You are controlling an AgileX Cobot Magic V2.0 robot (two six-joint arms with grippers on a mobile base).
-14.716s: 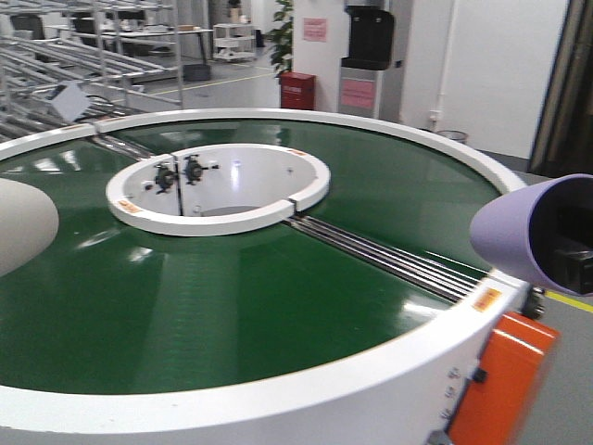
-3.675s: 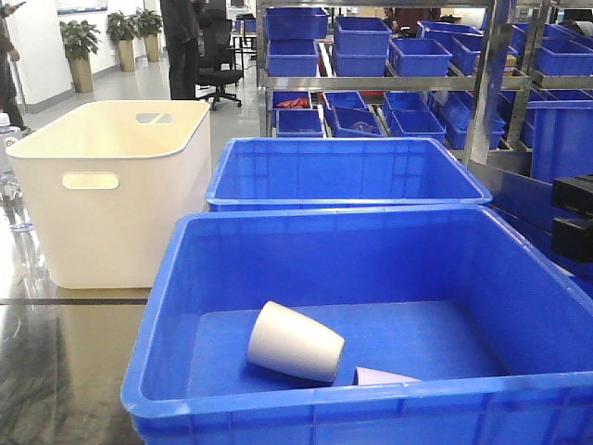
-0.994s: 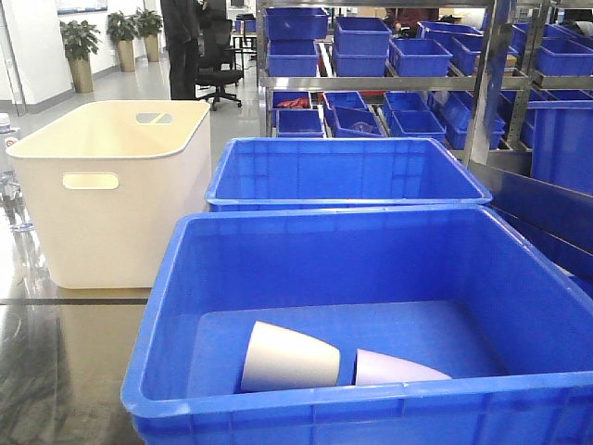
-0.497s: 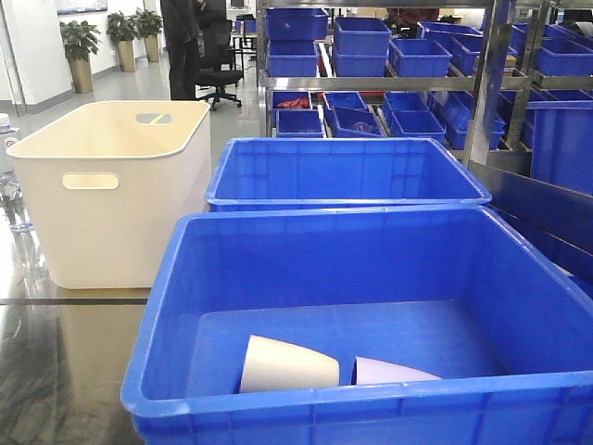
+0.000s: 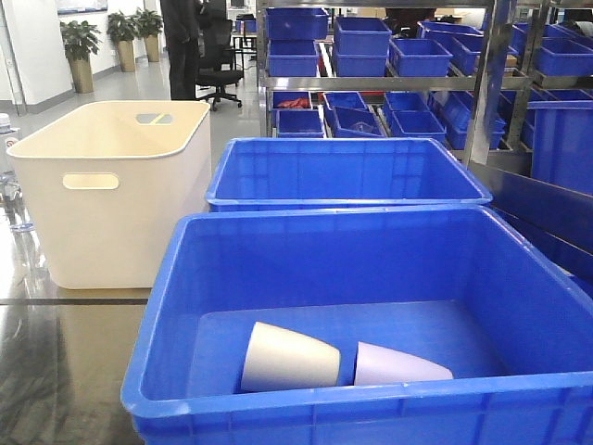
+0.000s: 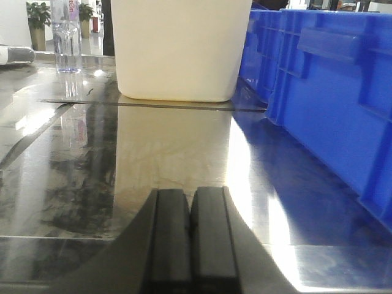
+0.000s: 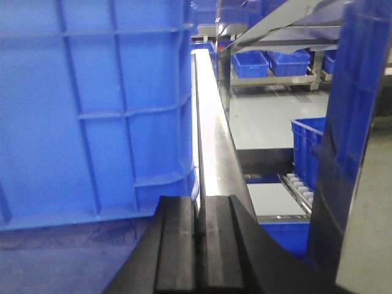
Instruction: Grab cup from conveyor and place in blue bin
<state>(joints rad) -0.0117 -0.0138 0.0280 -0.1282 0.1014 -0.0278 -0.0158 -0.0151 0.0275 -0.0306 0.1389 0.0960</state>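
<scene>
The blue bin (image 5: 167, 306) fills the near part of the front view. Two cups lie on their sides on its floor: a cream cup (image 5: 289, 357) and, just to the right of it, a lilac cup (image 5: 398, 364). The conveyor is out of view. My left gripper (image 6: 190, 211) is shut and empty, low over a shiny table, with the blue bin's outer wall (image 6: 324, 104) to its right. My right gripper (image 7: 200, 223) is shut with nothing in it, beside the blue bin's ribbed wall (image 7: 92, 110) on its left.
A second blue crate (image 5: 343, 171) stands behind the bin. A cream-white tub (image 5: 111, 185) with handle slots sits to the left, also the cream-white tub (image 6: 180, 49) ahead of the left gripper. Shelves of blue crates (image 5: 398, 56) rise at the back. A steel table edge (image 7: 211, 122) runs ahead of the right gripper.
The two cups in the bin have shifted slightly and lie side by side. Earlier the view faced the green belt with a cup held in each gripper.
</scene>
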